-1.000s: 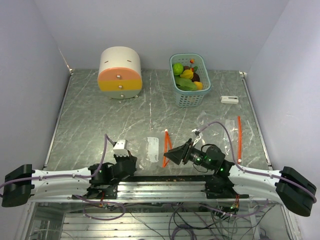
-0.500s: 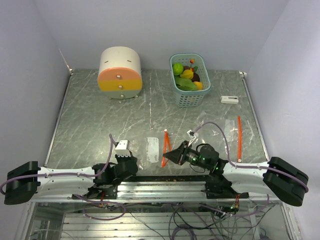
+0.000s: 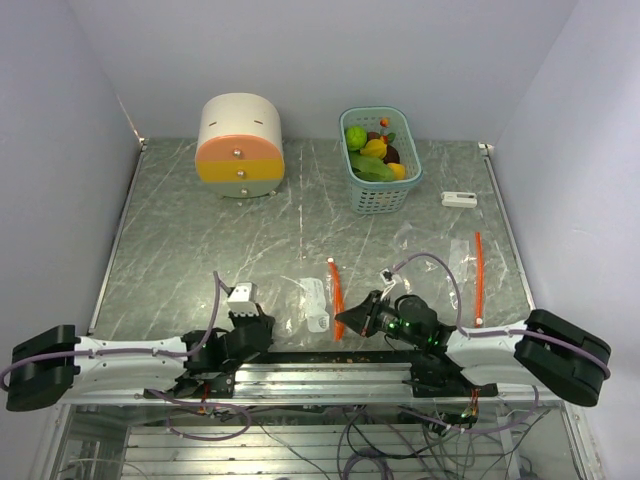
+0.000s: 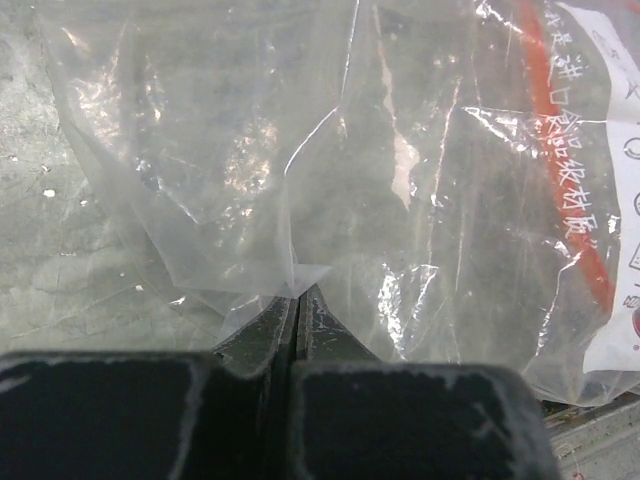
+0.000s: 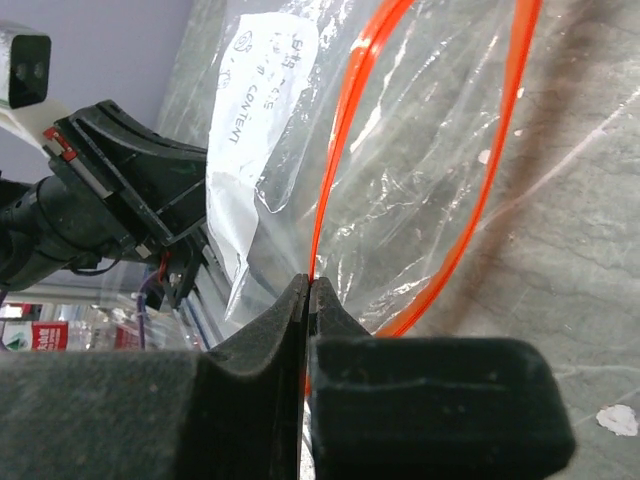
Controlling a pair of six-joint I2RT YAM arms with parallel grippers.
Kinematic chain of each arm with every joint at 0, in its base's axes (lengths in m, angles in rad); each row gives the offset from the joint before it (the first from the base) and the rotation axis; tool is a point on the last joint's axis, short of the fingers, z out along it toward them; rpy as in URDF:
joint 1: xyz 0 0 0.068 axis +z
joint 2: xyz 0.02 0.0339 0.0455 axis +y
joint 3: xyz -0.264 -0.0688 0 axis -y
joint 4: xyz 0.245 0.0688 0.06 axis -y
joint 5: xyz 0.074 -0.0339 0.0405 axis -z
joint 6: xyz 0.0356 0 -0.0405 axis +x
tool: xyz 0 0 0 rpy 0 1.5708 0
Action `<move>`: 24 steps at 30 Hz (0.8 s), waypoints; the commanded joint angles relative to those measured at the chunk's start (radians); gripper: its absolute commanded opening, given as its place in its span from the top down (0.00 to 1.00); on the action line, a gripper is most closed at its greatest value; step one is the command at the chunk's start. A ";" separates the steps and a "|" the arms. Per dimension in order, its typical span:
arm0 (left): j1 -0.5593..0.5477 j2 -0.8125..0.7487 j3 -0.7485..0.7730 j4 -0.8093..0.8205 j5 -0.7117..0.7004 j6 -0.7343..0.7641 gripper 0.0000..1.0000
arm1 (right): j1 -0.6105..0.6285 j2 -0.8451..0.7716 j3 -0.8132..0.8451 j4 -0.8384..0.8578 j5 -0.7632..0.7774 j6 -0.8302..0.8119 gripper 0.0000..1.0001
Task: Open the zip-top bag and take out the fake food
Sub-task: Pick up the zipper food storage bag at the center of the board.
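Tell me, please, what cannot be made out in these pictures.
- Top view: the bag is clear and small; its outline cannot be traced.
- Left wrist: the bag's printed label is cut by the right edge.
- Right wrist: the orange zip strip runs off the top edge.

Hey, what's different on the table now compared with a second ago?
The right jaws, wide open a second ago, have closed on the orange zip edge of the clear bag, and that arm folded inward. The bag shifted slightly toward the right arm. The left jaws stay shut on the bag's plastic; the basket of toy food and the drawer box did not move.
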 commanded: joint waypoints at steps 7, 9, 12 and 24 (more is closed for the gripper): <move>-0.002 0.202 0.050 0.038 0.036 -0.024 0.87 | 0.006 0.140 -0.080 0.062 0.076 0.006 1.00; -0.003 0.220 0.056 0.041 0.040 -0.028 0.81 | 0.006 0.189 -0.085 0.094 0.078 0.013 1.00; -0.002 0.211 0.056 0.059 0.047 -0.016 0.68 | 0.006 0.244 -0.086 0.144 0.074 0.019 1.00; -0.003 0.008 0.057 -0.084 0.014 -0.020 0.15 | 0.006 0.160 0.000 -0.003 0.068 -0.039 0.99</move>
